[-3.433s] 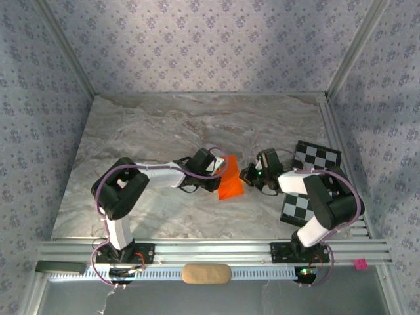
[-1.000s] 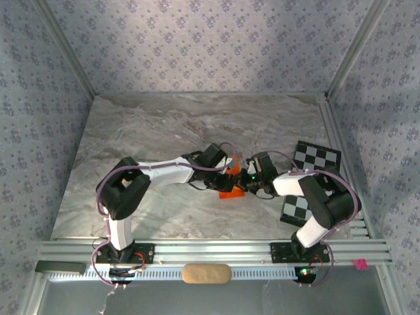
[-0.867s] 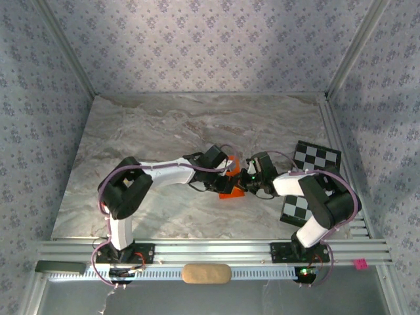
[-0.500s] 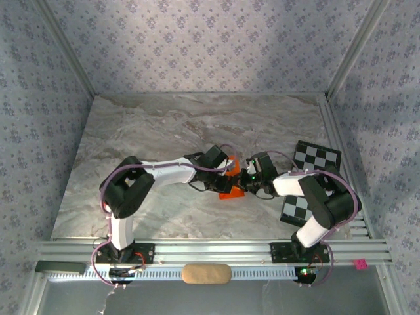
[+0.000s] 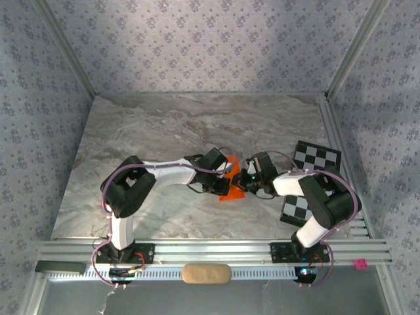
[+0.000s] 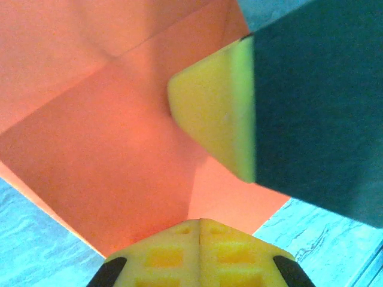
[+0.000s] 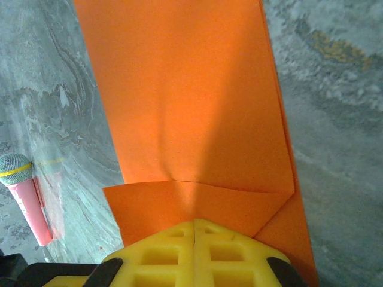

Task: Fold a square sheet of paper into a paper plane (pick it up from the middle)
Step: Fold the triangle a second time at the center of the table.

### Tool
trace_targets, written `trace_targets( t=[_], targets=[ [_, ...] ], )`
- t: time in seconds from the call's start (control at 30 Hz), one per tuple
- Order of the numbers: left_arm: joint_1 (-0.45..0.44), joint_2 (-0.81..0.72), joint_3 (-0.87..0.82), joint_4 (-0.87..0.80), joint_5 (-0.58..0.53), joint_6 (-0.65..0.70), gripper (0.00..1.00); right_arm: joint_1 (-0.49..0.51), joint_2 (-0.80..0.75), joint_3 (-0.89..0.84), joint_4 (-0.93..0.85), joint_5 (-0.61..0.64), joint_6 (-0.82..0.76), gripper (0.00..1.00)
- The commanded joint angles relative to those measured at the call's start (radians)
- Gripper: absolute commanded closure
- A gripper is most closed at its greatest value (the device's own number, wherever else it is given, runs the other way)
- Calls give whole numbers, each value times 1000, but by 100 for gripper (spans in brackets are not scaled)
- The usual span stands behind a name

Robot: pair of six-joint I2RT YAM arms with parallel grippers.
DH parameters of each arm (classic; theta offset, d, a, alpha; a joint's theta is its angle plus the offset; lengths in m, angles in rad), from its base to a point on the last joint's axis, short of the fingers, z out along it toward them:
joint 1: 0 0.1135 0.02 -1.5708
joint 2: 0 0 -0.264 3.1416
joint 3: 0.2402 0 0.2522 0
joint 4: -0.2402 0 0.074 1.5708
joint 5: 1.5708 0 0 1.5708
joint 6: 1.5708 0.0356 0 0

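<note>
At the near rail a beige oblong pad [image 5: 206, 273] lies between the two arm bases. Past it, on the grey marble-patterned bench [image 5: 144, 131], both arms reach inward and meet near the middle. There the left gripper [image 5: 224, 180] and the right gripper [image 5: 245, 178] face each other closely over the thin bright orange paper sheet [image 5: 231, 191], which sits creased between them.

From the left wrist, the left gripper [image 6: 200, 230] has its yellow jaws pressed together, tips at the sheet's [image 6: 108, 149] near corner, and the right arm's yellow finger pad [image 6: 209, 119] bears on the paper just beyond.

From the right wrist, the right gripper [image 7: 194, 230] also has its jaws closed, tips on a folded-over flap of the sheet [image 7: 185, 107]. Whether either pair nips paper I cannot tell. A small pink stick with a grey rounded head [image 7: 35, 206] lies on the bench beside the sheet.

Farther right, a black-and-white checkerboard card [image 5: 317, 156] lies partly under the right arm
</note>
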Motion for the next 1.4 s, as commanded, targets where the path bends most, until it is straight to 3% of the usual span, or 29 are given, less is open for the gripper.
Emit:
trace_targets(
  t=[0.0,1.1,1.37],
  targets=[
    [-3,12,-22,-1,-7,5,100,-10,23,-30,-113,77,-4,100],
    [-13,-147,-247,13,-49,-33,100,-19,16,-45,-116,83,-8,100],
    [-18,-269,-241,36,-61,-38,100,-15,15,-45,-113,80,0,100]
  ],
)
